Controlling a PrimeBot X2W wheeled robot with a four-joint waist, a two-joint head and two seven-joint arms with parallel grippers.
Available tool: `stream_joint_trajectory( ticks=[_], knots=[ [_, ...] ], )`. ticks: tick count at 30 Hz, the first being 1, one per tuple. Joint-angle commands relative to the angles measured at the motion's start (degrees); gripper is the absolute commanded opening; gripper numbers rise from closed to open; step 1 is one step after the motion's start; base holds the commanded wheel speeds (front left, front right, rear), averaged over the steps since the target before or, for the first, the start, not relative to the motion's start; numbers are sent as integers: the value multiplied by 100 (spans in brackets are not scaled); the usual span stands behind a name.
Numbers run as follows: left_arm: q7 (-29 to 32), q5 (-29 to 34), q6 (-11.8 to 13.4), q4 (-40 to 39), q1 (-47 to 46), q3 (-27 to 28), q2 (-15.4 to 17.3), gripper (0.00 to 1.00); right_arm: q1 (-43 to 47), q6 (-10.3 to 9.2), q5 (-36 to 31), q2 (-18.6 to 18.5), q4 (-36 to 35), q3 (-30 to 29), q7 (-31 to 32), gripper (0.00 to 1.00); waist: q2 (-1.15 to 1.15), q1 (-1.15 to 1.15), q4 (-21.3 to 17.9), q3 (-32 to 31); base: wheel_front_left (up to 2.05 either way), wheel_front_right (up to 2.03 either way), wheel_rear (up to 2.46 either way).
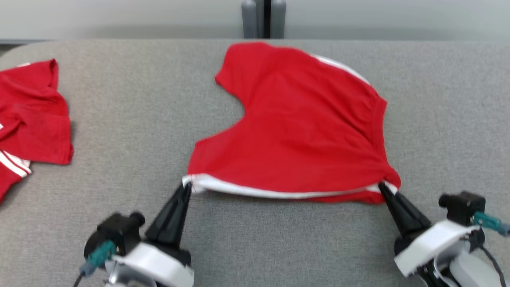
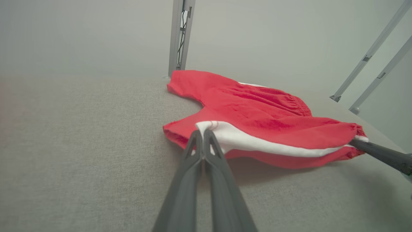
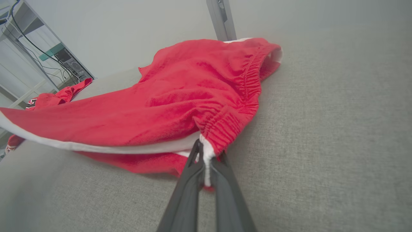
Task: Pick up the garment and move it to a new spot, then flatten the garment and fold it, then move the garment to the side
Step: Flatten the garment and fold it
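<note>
Lying at the middle of the table [image 1: 119, 119], the garment [image 1: 295, 131] is clamped at its near hem corners by the left gripper [image 1: 187, 186] and right gripper [image 1: 382, 185]; the fabric could be slipped free or bunched by uneven pulling.

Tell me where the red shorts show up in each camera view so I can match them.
Head view: red shorts, centre.
Left wrist view: shorts, right of centre.
Right wrist view: shorts, centre and left.
Shared landmark: grey post behind the shorts' far end.
</note>
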Motion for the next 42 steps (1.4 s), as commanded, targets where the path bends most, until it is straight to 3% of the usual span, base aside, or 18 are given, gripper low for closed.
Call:
stream_joint_trajectory(
  ticks=[1,12,21,30,36,42],
  knots=[
    [137,-26,59,-130,162,-25,67,0,152,5,59,-74,-64,-31,-12,0,0,0,71,-230,0,0,0],
    [1476,-343,520,-1888,1625,-95,563,0,1689,5,-7,-291,-852,-544,450,0,0,0,220,-714,0,0,0],
    [1842,-554,700,-2292,1900,49,727,0,2325,5,-267,138,-1569,-1112,953,0,0,0,98,-847,0,0,0],
    [1780,-578,240,-1711,546,233,890,0,1988,5,-212,705,-1907,-1331,1152,0,0,0,-238,-606,0,0,0],
    [1903,-686,-197,-706,-996,192,815,0,1371,5,-190,1086,-1806,-1521,1184,0,0,0,-521,-152,0,0,0],
    [2070,-787,-430,342,-2296,148,782,0,610,5,-334,1298,-1553,-1675,1163,0,0,0,-791,328,0,0,0]
  ],
)
